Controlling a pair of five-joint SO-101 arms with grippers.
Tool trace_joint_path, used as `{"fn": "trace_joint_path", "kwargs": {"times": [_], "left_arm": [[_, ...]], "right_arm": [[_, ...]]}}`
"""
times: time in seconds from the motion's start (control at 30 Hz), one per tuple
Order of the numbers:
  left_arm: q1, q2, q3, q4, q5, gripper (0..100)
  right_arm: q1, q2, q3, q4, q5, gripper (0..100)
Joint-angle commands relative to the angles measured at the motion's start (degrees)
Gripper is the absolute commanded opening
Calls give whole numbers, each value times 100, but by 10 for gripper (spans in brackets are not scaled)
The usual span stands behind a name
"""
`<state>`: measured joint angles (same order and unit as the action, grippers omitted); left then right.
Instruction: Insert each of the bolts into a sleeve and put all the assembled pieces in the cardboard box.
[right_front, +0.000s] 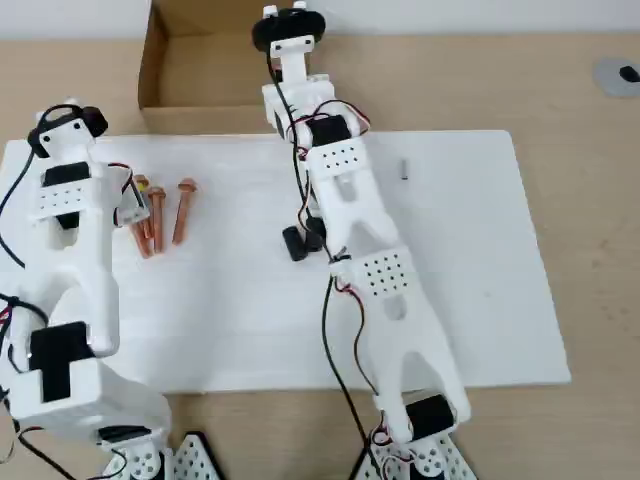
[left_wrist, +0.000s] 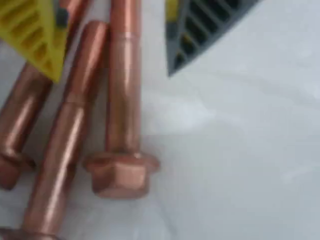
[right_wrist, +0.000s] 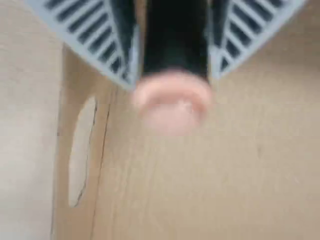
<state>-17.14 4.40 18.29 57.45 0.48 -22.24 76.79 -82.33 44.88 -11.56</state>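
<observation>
At the mat's 9 o'clock edge, the left gripper hangs low over the loose bolts. Its fingers are apart, with bolt shanks between them. The box sits off the mat at 11 o'clock. Above its floor the right gripper is clamped on a held sleeve, and a bolt head pokes out of the sleeve's end. Near the mat's centre, spare sleeves lie just beside the right arm. A small grey stub lies at 2 o'clock.

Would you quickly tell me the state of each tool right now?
Left tool: open, empty, above the loose bolts.
Right tool: shut on a sleeved bolt, over the cardboard box.
</observation>
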Motion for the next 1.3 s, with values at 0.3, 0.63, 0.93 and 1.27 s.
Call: {"fn": "trace_joint_path", "kwargs": {"times": [0.3,0.63,0.93,1.27], "left_arm": [[-70,259,-484,-97,79,149],[-290,259,-431,-343,246,78],[-255,268,-290,-598,352,78],[-167,259,-387,-149,730,135]], "right_arm": [[57,-145,-462,26,62,141],[84,-136,-655,378,70,141],[84,-119,-1200,914,70,141],[84,-110,-1165,923,70,141]]}}
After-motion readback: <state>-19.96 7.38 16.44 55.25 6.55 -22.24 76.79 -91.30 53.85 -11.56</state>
